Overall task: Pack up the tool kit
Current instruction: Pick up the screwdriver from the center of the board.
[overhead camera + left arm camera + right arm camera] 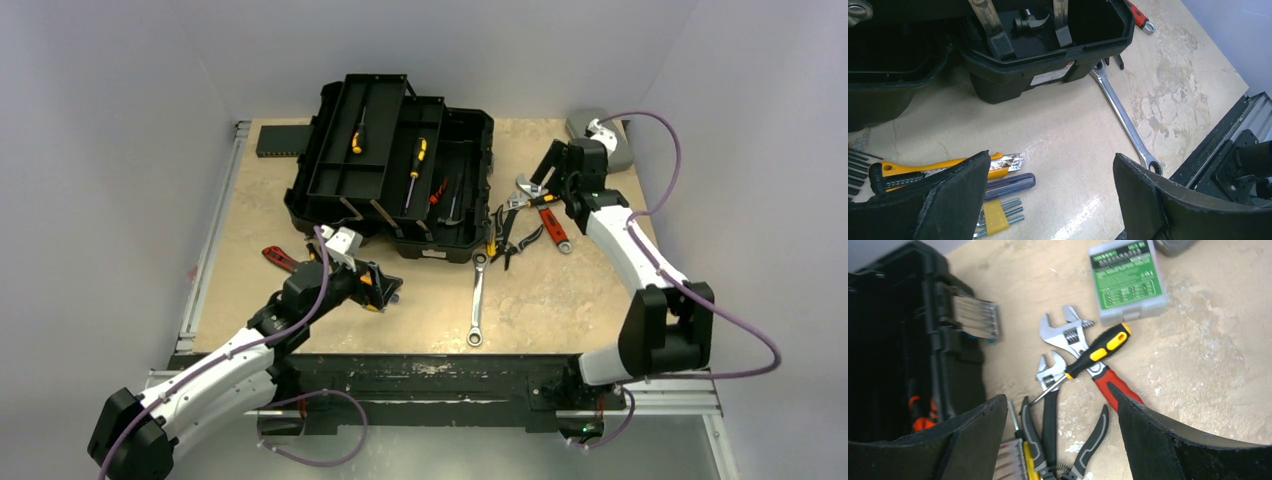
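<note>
Screwdriver (1098, 349), likely light and stiff, lies just ahead of the open, empty right gripper (1062, 401); its grippy handle looks the surest hold.

**A:** What lies around the left tool (1050, 172)?

**B:** The toolbox (1048, 65) stands on the bench (1063, 135) ahead of it, with a hammer (1030, 22) inside. A knife (923, 170), a screwdriver (1008, 184) and hex keys (998, 212) lie by one finger. A long wrench (1125, 120) lies ahead, towards the other.

**A:** And the right tool (1063, 415)?

**B:** The toolbox is at its left. Two adjustable wrenches (1068, 332) lie ahead, side by side, with another screwdriver (1093, 352) across them. Pliers (1095, 435) lie between its fingers. A flat case (1128, 277) lies farther ahead, to the right.
</note>
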Controlling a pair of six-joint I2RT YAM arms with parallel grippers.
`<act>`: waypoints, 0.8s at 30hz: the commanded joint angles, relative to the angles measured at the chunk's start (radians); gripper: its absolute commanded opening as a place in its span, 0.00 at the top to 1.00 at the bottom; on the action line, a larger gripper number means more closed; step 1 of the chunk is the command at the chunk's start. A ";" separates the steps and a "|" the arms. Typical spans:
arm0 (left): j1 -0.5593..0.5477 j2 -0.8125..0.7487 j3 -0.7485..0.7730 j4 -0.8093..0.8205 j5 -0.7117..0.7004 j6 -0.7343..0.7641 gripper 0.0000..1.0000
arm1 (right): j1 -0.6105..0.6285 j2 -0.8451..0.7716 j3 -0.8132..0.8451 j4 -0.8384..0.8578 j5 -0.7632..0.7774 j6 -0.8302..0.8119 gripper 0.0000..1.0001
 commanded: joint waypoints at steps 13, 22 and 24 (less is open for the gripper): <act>-0.007 0.016 -0.037 0.124 0.068 0.040 0.11 | -0.089 0.303 0.086 0.043 0.170 0.440 0.24; -0.007 0.015 -0.040 0.134 0.089 0.051 0.11 | -0.107 0.489 0.156 0.138 0.105 0.497 0.27; -0.007 0.018 -0.042 0.138 0.095 0.053 0.11 | -0.107 0.509 0.156 0.171 0.103 0.492 0.29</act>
